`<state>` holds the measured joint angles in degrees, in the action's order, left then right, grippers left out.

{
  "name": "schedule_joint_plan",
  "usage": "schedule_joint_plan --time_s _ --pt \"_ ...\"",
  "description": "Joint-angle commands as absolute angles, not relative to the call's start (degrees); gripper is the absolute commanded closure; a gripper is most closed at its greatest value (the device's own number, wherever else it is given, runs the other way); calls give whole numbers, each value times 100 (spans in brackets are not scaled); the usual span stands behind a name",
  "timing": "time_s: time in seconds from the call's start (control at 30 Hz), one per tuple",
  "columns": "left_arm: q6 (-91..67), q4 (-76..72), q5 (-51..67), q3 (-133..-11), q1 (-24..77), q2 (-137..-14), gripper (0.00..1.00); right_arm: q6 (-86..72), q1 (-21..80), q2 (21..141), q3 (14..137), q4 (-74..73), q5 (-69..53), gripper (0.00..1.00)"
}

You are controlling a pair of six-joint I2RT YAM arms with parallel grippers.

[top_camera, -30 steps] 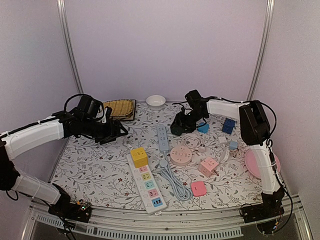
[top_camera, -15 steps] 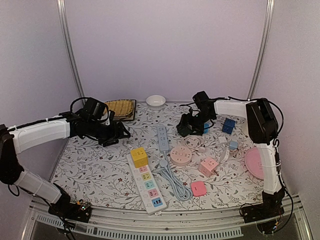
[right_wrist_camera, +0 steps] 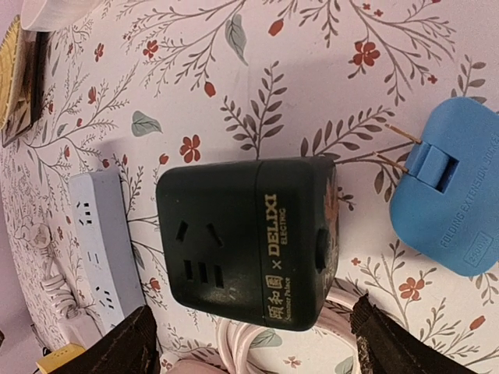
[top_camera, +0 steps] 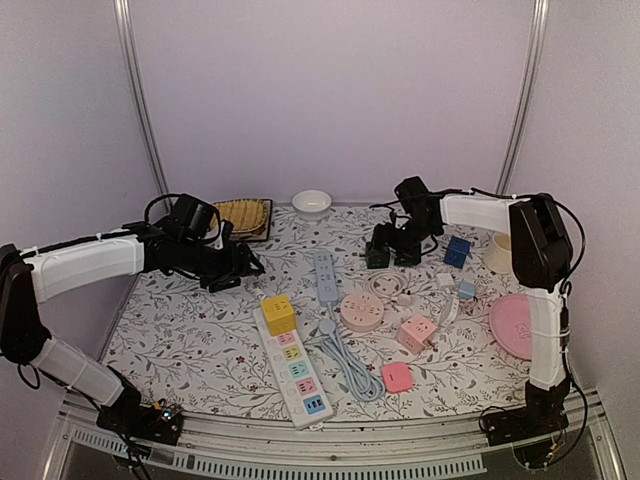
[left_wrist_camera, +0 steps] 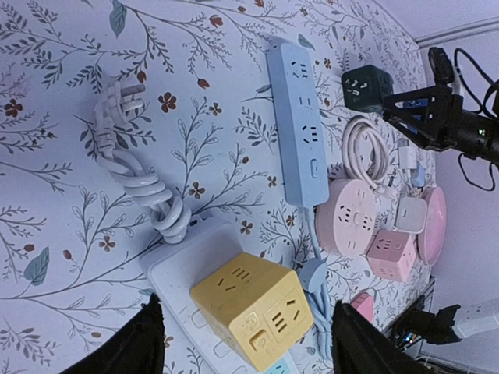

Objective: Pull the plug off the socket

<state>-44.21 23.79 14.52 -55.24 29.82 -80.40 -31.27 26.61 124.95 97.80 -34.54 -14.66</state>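
Jaws apart, floral tabletop, walls perhaps lilac

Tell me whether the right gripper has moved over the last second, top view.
Yes. The right gripper has shifted rightward, away from the blue power strip and nearer the dark blue cube.

The blue folding plug is cropped at the right; the yellow cube adapter covers part of the white strip.
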Motion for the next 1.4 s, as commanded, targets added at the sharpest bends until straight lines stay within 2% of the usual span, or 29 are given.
schedule_joint_plan --time_s 0.0,0.33,0.87,1.2,1.37 --pt "-4335 2285 1494 -5584 3006 -8045 27 -3009 2661 12015 9721 -3520 -1221 13" --pt "-4232 2311 1556 -5534 3006 -8049 27 -2738 3210 11278 9682 -3454 -721 13" --pt "-3845 2599 1388 -5314 3135 -7742 27 -3215 5060 11120 9638 -3746 241 14" --pt "-3347 3094 518 -5774 3814 -8137 25 -4219 5578 10510 8678 -3821 593 14" --pt "-2657 3216 217 -6101 4135 -8466 20 -4780 5978 10161 8094 -3871 778 13"
